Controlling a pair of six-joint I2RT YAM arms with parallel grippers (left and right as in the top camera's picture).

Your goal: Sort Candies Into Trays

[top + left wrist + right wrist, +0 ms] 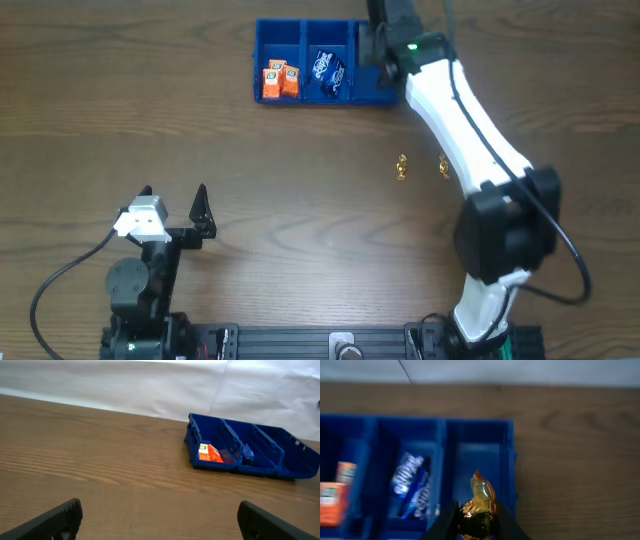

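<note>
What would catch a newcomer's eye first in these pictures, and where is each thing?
The blue tray at the table's far edge stands out, with orange candies in its left compartment and two blue packets in the middle one. The right gripper holds a gold-wrapped candy above the tray's right compartment. Two more gold candies lie on the bare wood nearer the robot.

orange candies [280,80]: 2 | blue candies [328,72]: 2 | gold candies [402,166]: 3 | tray [281,38]: 1

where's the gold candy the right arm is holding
Right wrist view: gold candy in the right gripper, over the blue tray, its empty end compartment, beside the blue candies.
</note>
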